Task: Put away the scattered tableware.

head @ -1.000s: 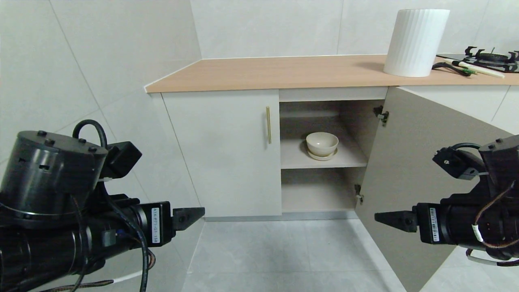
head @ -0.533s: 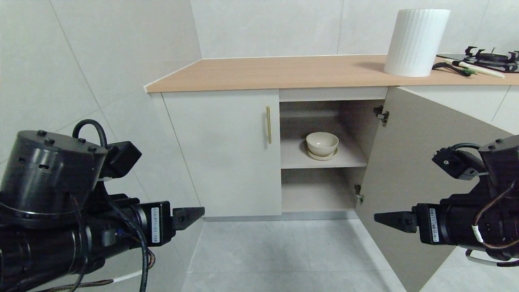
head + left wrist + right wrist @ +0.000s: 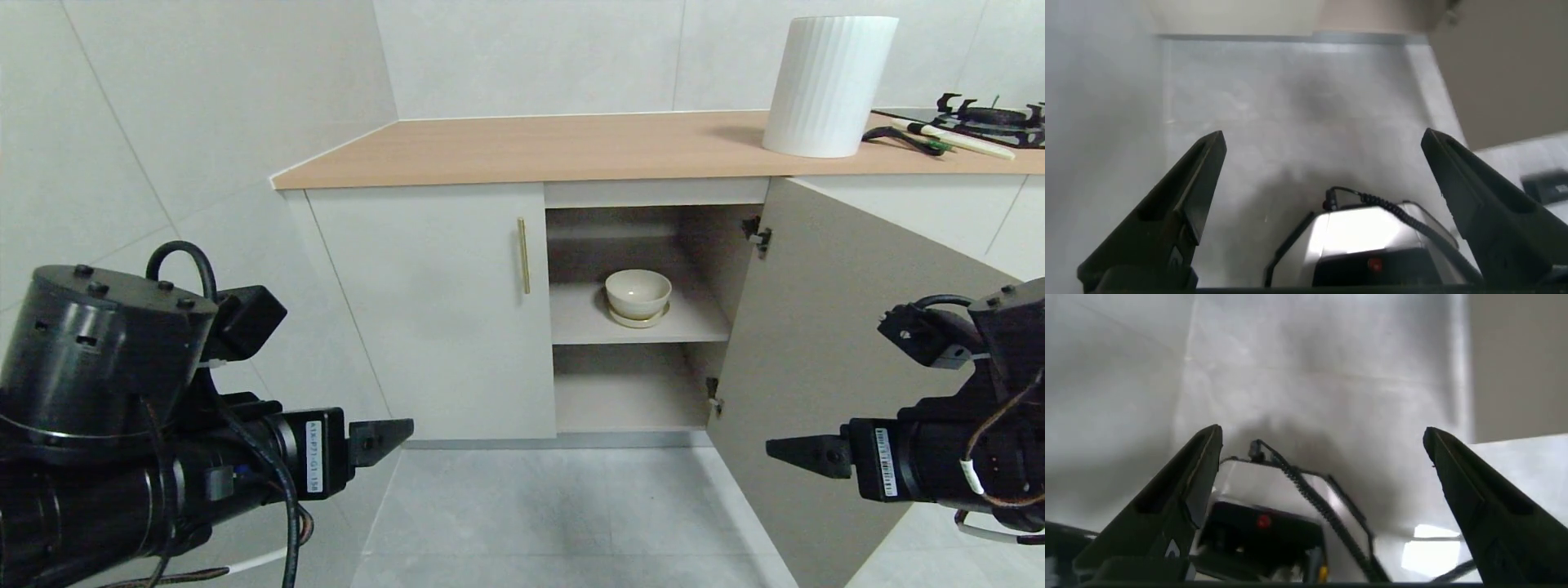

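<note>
A cream bowl (image 3: 638,291) rests on a small plate (image 3: 638,319) on the middle shelf (image 3: 588,322) of the cabinet, whose right door (image 3: 816,351) stands swung out. Both arms hang low in front of the cabinet, well short of it. My left gripper (image 3: 390,433) (image 3: 1323,139) is open and holds nothing, with grey floor tiles beneath it. My right gripper (image 3: 788,451) (image 3: 1323,433) is open too, holds nothing, and sits beside the open door's inner face.
On the wooden countertop (image 3: 531,147) stands a tall white ribbed cylinder (image 3: 829,86), with utensils (image 3: 939,137) and a stove burner (image 3: 992,114) at the far right. The left cabinet door (image 3: 424,310) is closed, with a brass handle (image 3: 522,255). The lower shelf (image 3: 629,400) is bare.
The whole head picture has shifted, so the cabinet now sits slightly further left: the camera moved. Both grippers stay open and keep nearly the same posture.
</note>
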Motion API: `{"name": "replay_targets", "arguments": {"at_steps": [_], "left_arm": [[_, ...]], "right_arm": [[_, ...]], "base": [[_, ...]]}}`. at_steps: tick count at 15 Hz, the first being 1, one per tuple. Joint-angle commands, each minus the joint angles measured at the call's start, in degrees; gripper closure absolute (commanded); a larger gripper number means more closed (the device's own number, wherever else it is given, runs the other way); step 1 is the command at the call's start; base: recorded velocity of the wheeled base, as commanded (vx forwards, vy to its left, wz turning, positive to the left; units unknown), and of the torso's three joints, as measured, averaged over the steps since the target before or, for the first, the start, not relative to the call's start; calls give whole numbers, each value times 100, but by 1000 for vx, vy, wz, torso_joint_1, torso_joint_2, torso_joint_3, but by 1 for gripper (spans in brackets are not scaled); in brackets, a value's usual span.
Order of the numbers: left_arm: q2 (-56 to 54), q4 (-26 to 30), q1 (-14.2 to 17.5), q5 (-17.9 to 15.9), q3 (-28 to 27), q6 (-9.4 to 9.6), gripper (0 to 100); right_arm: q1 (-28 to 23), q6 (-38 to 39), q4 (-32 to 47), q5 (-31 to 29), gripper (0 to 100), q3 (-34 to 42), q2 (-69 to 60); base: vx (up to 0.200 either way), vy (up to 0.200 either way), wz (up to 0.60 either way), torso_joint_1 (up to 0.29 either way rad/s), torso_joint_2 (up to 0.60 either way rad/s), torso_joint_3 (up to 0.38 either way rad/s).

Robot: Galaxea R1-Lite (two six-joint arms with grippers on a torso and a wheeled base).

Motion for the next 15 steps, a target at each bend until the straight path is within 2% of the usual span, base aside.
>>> {"name": "replay_targets", "arguments": {"at_steps": [1,6,9,12,15], "left_arm": [[9,6,8,8,-4,-5,0],[9,6,8,8,-4,-5,0],[9,6,8,8,-4,-5,0],[17,6,8,8,-4,-5,0],[17,6,8,8,-4,-5,0]], "right_arm": [[6,-133,125,-10,0,-10,-122],[-29,-564,810,-309,0,-28,-297],[-108,-652,1373,-494,0,-230,-464],[-820,-924,2137,-511,0,-617,-614],[-1910,-1451,2155,-538,0,-766,-675]], "base": [[0,-200,0,-2,7,2],[0,-200,0,7,1,-1],[0,0,0,0,0,0],[0,0,0,0,0,0],[0,0,0,0,0,0]]}}
